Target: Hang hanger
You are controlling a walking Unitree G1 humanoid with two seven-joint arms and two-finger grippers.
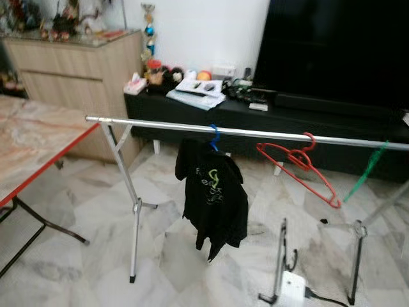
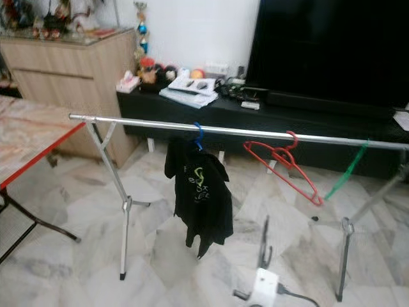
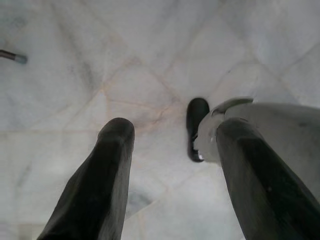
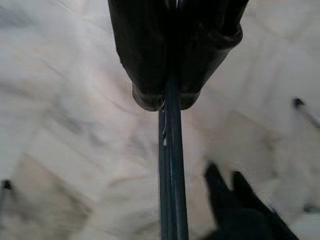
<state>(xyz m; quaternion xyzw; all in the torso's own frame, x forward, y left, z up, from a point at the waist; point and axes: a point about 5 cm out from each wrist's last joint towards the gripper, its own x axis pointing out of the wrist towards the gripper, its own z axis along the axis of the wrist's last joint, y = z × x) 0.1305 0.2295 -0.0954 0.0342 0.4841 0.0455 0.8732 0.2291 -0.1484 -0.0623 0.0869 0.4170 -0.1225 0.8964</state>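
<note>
I see bare silver rail (image 1: 147,123) between the rack's left end and the blue hook of the black T-shirt's hanger (image 1: 214,137). A shorter gap lies between that hook and the empty red plastic hanger (image 1: 300,163). Further right, a green plastic hanger (image 1: 365,173) occupies the rail. The red-edged marble-patterned folding table (image 1: 38,144) crowds the left; my own right gripper shows near the bottom of the view.

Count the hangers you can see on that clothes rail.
3 on the rail: a blue hanger carrying the black shirt, an empty red hanger to its right, and a green hanger farthest right, seen nearly edge-on.
</note>
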